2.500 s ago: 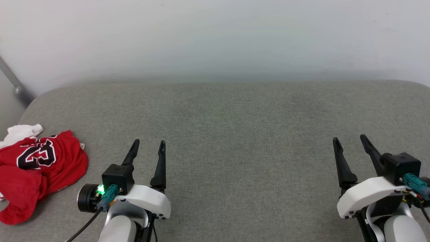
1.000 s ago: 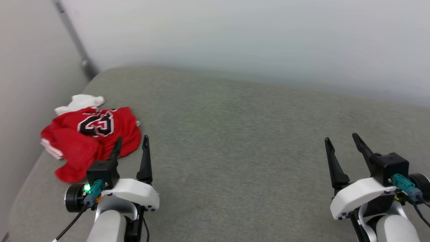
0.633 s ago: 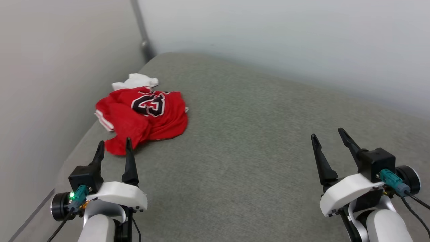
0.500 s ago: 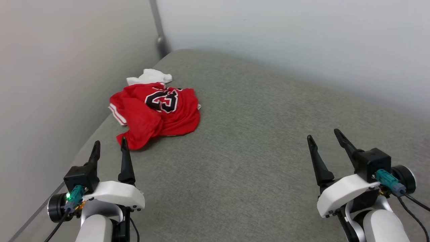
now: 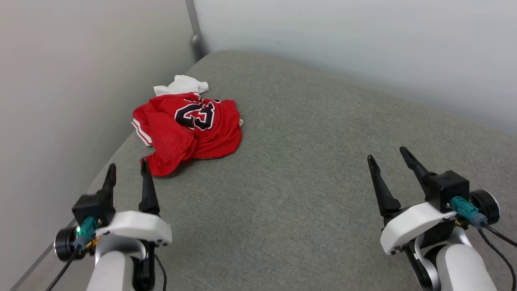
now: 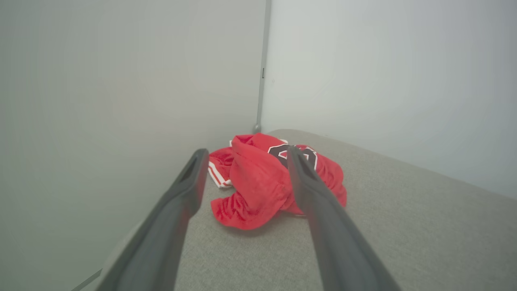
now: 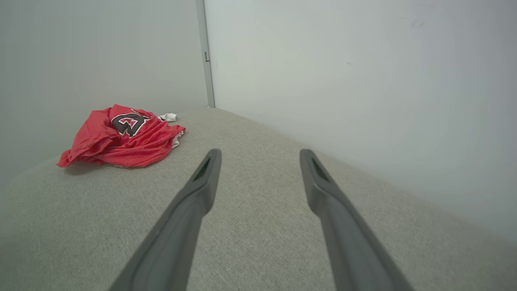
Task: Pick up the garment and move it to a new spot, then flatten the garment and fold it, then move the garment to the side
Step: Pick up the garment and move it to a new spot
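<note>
Garment (image 5: pixel 190 125): crumpled heap at the far left of the grey fabric surface (image 5: pixel 307 161), close to the side wall (image 5: pixel 60 81) and short of the corner. The red body is on top with the black 23 facing up, and 1 white sleeve pokes out at the far end.
Left claw (image 5: pixel 127 165): wide, holding nothing, well above the surface, fingers aimed at the heap.
Right claw (image 5: pixel 386 153): wide, holding nothing, well apart from the garment, over bare fabric on the right.
Key relation: the garment lies straight ahead of the left claw. Its nearest red lobe is near the fingertips but apart from them. In the left wrist view the heap sits between the 2 fingers.
Long axis: runs away from the robot, roughly along the side wall, from the near red lobe to the white sleeve.
Nearer arm: left, clearly.
Around: back wall (image 5: pixel 363 40) and a grey corner strip (image 5: pixel 196 28) beyond the heap.
In the way: nothing between claw and cloth. The side wall is close on the left, so the reach likely has little sideways room.
Step judged: first pick-up not yet made.
</note>
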Robot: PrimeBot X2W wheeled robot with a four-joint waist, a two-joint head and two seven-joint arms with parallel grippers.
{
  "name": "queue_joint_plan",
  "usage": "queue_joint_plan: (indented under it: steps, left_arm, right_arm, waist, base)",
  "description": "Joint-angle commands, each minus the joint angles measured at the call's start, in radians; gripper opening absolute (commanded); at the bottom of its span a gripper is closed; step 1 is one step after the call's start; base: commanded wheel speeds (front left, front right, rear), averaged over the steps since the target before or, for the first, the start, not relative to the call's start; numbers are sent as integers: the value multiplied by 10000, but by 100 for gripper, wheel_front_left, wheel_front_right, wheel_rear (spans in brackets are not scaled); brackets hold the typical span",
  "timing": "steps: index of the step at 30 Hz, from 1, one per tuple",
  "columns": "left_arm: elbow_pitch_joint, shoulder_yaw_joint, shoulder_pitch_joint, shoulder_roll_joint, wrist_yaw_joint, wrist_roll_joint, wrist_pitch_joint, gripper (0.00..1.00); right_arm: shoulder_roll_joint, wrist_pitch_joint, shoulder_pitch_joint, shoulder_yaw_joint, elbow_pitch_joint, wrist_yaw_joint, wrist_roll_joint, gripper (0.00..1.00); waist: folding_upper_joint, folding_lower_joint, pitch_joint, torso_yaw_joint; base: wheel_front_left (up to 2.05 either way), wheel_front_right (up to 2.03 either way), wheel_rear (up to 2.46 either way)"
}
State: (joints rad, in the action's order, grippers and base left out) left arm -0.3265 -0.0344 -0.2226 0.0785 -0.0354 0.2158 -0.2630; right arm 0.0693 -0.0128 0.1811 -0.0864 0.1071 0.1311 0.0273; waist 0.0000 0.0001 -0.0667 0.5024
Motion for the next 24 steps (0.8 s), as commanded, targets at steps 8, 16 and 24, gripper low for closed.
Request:
queue_joint_plan:
  steps: [8, 16, 24]
  left_arm:
    - [-602, 68, -2234, 564, 381, 105, 658, 100]
    - [-1867, -243, -5020, 2272, 936, 533, 4089, 100]
    - [-3606, -840, -6765, 3860, 1368, 1976, 9151, 100]
  right_arm:
    - [132, 133, 347, -24, -170, -7, -18, 100]
    - [289, 258, 830, -150, -405, -7, 28, 100]
    - [485, 140, 1426, -66, -457, -7, 108, 100]
  waist:
    - [0, -1, -582, -663]
    - [0, -1, -1811, -1903]
    - [0, -1, -3308, -2969]
  base:
    - [0, 0, 0]
    - [0, 0, 0]
    - [0, 0, 0]
